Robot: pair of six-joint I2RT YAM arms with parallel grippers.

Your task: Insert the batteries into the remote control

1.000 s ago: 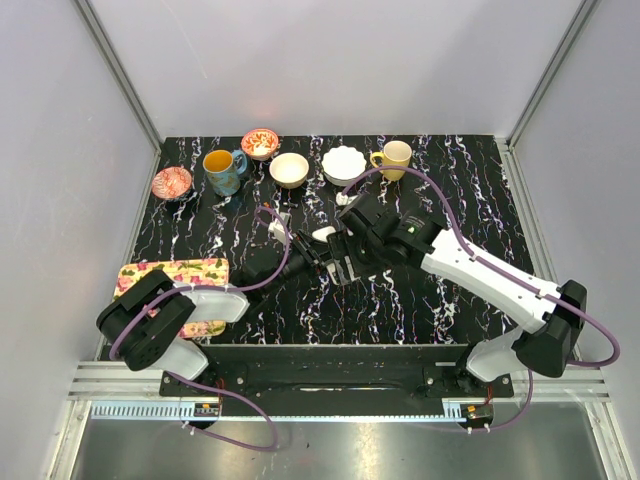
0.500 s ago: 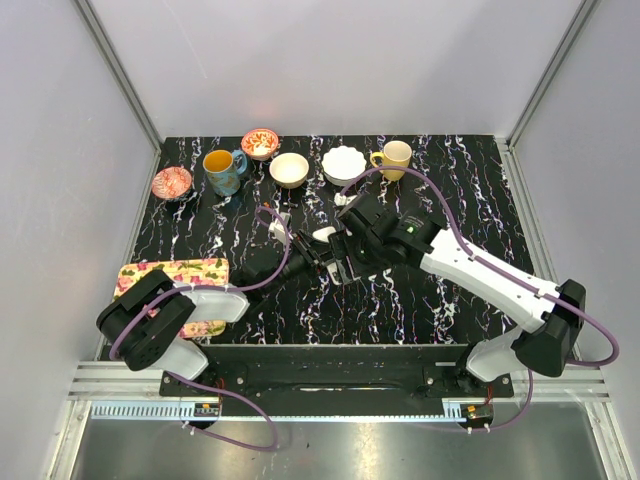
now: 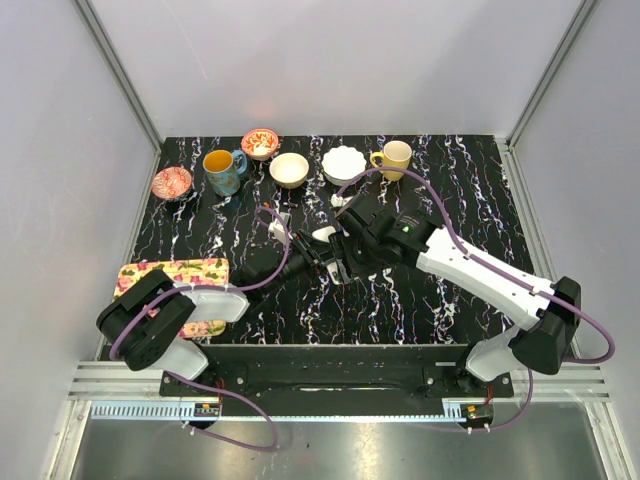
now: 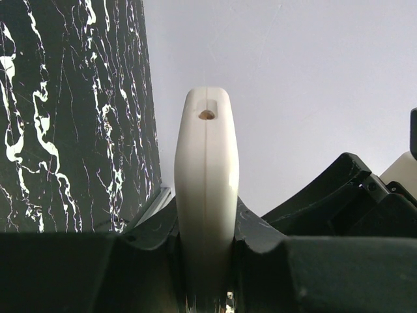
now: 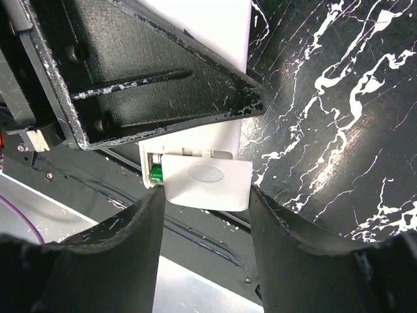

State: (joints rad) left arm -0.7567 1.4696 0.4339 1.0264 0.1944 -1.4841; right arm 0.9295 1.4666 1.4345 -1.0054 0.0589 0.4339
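From above, the left gripper point(image 3: 314, 256) and right gripper point(image 3: 340, 263) meet nose to nose over the marbled table point(image 3: 450, 190). The left wrist view shows its fingers clenched on the remote control point(image 4: 205, 150), held edge-on. In the right wrist view, spread fingers flank the back cover point(image 5: 207, 175) (contact unclear), with a green battery point(image 5: 156, 173) seated just beside it.

Purple cables point(image 3: 437, 205) are looping along white-and-black jointed arms point(image 3: 480, 272); the right pincer's point(image 5: 204, 212) scuffed black plastic fingers point(image 5: 124, 251) are showing scratches.
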